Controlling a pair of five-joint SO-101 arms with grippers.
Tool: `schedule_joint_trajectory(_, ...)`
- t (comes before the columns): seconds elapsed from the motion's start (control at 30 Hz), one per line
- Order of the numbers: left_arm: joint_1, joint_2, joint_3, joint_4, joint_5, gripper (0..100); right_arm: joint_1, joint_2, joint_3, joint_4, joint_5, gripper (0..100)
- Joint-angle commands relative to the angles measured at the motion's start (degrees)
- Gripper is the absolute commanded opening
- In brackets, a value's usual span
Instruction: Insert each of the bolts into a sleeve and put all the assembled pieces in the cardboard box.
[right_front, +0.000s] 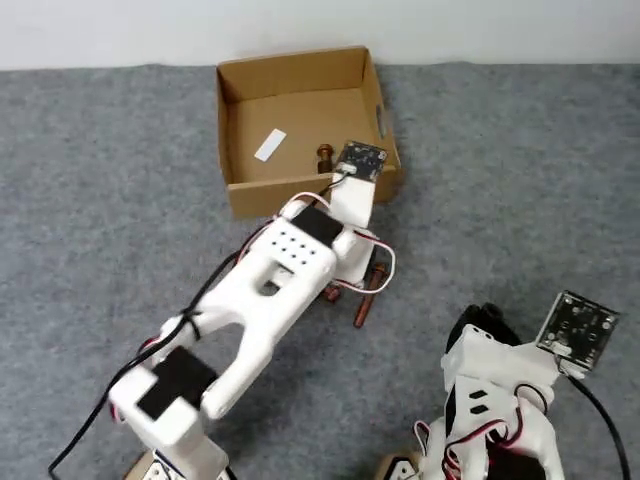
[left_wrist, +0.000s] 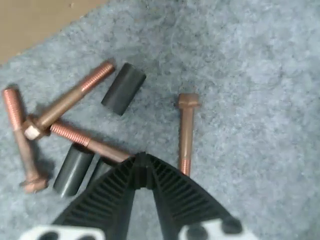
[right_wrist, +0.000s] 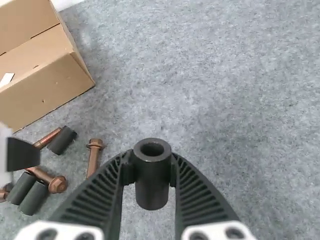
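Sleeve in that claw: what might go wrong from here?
The sleeve is pinched only near the tips of the right claw, so it might slip or tilt when a bolt is pushed in. The left claw is shut above crossed bolts lying against other sleeves; it may catch two or scatter them.

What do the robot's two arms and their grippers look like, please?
The left arm and right arm have white shells with black motor blocks and red, white and black wires. The left gripper and right gripper have black, ribbed, wedge-shaped fingers.
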Motion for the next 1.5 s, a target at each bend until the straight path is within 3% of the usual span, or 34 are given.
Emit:
schedule_joint_trajectory(0.0,2.0,2.5,-5.4,2.3,0.4,1,0.7,-0.4,0.1,0.4,-0.6,0.8)
schedule_joint_trajectory(0.23,2.9,10.8,-13.1,5.4,0.4,13,0.4,-0.4,0.3,0.4,-0.7,0.8)
schedule_joint_trajectory(0.7,3.0,25.3,-22.4,5.4,0.5,13,0.3,-0.4,0.3,0.4,-0.7,0.8)
schedule_joint_trajectory(0.93,3.0,28.5,-27.4,5.6,0.6,1,0.3,-0.4,0.3,0.4,-0.5,0.8)
schedule_joint_trajectory(1.1,3.8,28.5,-33.8,12.6,3.0,0,0.3,-0.4,0.1,0.4,-0.4,0.8)
schedule_joint_trajectory(1.33,5.3,28.4,-51.1,33.1,9.9,0,0.2,-0.4,-0.2,0.4,1.0,0.8)
schedule_joint_trajectory(1.47,5.4,20.8,-53.7,32.7,10.8,0,0.2,-0.4,-0.9,0.4,1.6,0.8)
